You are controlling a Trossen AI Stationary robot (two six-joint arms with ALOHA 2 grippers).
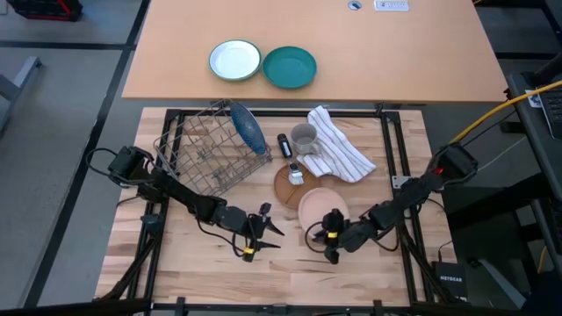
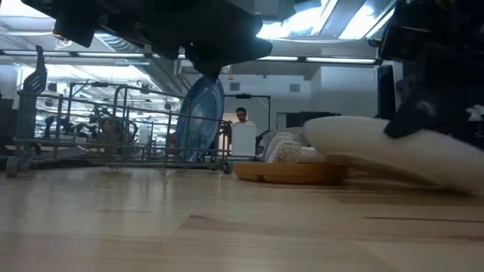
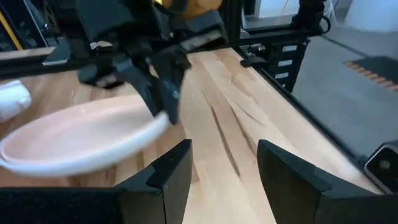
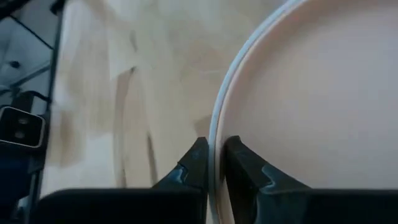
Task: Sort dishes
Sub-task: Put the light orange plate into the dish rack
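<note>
The right end effector [image 1: 332, 235] sits at the near edge of the pink plate [image 1: 321, 209], its 2 fingers [image 4: 198, 163] clenched on the rim, one on each side. In the low view that plate is tilted, its gripped side raised off the worktop [image 1: 193, 254] and its far side resting on the wooden plate [image 1: 290, 186]. The left end effector [image 1: 261, 230] hangs over bare worktop just left of the pink plate, its fingers [image 3: 168, 177] released and spread with nothing between them. The wooden plate lies flat behind the pink one with a small object on it. A grey cup [image 1: 304, 138] and a striped cloth [image 1: 338, 149] lie farther back. To their left, the blue plate [image 1: 247, 128] stands on edge in the wire rack [image 1: 206, 149]. On the far table, a white plate [image 1: 234, 60] and a teal plate [image 1: 289, 67] sit side by side.
</note>
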